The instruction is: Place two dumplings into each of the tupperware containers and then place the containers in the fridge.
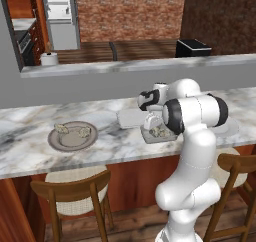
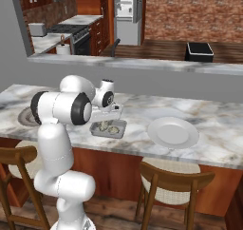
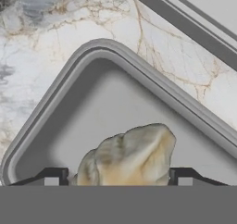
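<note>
My gripper (image 3: 118,177) points down into the near tupperware container (image 3: 92,107) and is closed on a dumpling. The dumpling (image 3: 129,156) is held above the container's floor between the fingertips (image 3: 52,177). In the base views the gripper (image 1: 151,122) (image 2: 102,115) hovers low over this container (image 1: 148,137) (image 2: 122,128), which holds pale dumplings (image 2: 108,126). The second tupperware container (image 1: 130,118) lies just behind it, partly hidden by the hand. Two more dumplings (image 1: 62,129) (image 1: 84,132) rest on a round grey plate (image 1: 73,142). The fridge (image 1: 60,11) (image 2: 128,10) stands open far behind the counter.
A white plate (image 2: 173,132) sits on the marble counter (image 1: 30,151) to the right of the containers. Wooden stools (image 1: 75,193) (image 2: 171,186) stand in front of the counter. A raised grey ledge (image 1: 125,66) runs behind it, and a black box (image 1: 192,47) stands beyond.
</note>
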Motion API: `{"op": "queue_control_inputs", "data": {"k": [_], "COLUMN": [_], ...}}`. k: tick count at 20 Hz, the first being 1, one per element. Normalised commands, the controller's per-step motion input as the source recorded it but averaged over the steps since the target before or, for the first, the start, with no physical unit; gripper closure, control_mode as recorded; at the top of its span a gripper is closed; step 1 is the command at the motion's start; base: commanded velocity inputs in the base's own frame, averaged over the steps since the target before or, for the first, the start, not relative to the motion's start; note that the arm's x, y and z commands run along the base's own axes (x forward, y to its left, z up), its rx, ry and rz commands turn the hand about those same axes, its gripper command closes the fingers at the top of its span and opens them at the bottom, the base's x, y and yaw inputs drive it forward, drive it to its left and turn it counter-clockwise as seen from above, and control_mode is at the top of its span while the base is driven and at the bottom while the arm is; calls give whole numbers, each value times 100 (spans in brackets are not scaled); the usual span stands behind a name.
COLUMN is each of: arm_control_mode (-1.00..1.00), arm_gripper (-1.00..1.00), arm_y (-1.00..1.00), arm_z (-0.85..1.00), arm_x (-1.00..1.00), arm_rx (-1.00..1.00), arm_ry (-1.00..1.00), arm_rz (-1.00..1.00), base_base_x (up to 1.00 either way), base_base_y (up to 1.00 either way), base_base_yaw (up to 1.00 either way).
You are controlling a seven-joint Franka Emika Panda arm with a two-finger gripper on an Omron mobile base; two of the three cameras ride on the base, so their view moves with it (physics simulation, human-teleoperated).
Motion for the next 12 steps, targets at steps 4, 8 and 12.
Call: {"op": "queue_control_inputs", "data": {"k": [4,8,12], "arm_control_mode": [-100,-100,-100], "arm_gripper": [-100,-100,-100], "arm_y": [0,0,-21], "arm_z": [0,0,23], "arm_x": [6,21,3], "arm_rx": [0,0,0], "arm_ry": [0,0,0], "arm_rz": [0,0,-4], "base_base_x": [0,0,0], "base_base_y": [0,0,0], "base_base_yaw": [0,0,0]}}
